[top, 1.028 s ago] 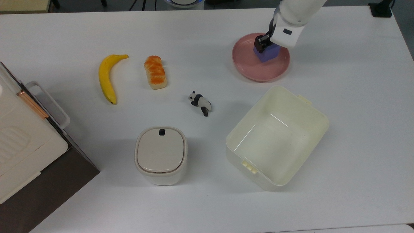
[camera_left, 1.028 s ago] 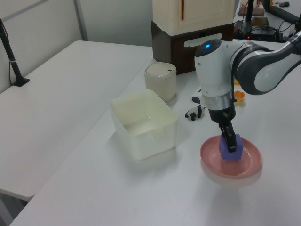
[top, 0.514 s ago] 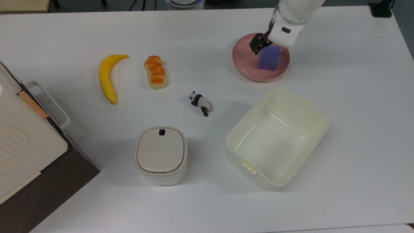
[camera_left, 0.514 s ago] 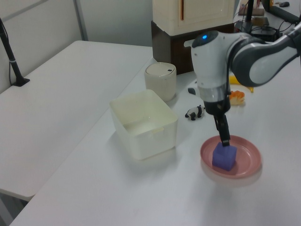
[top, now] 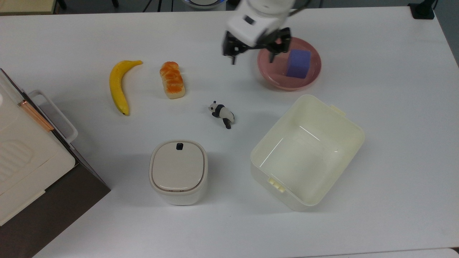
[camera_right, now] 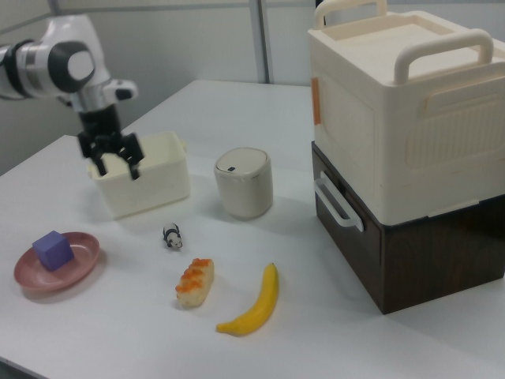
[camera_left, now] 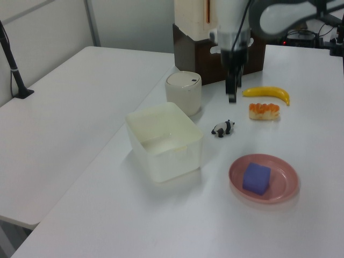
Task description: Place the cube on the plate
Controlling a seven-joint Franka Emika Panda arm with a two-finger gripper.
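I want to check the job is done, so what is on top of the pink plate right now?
The purple cube sits on the pink plate, free of the open claw. The plate's surface under the cube is hidden.

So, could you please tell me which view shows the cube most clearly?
The left view: the cube sits unobstructed on the plate, top and sides visible. The top view shows mainly its top; the right view shows it at the frame's left.

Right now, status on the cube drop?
Gripper open, empty, raised clear of the plate. Cube sits flat in the plate, nothing touching it. Nothing in the way; panda figure well off to the side.
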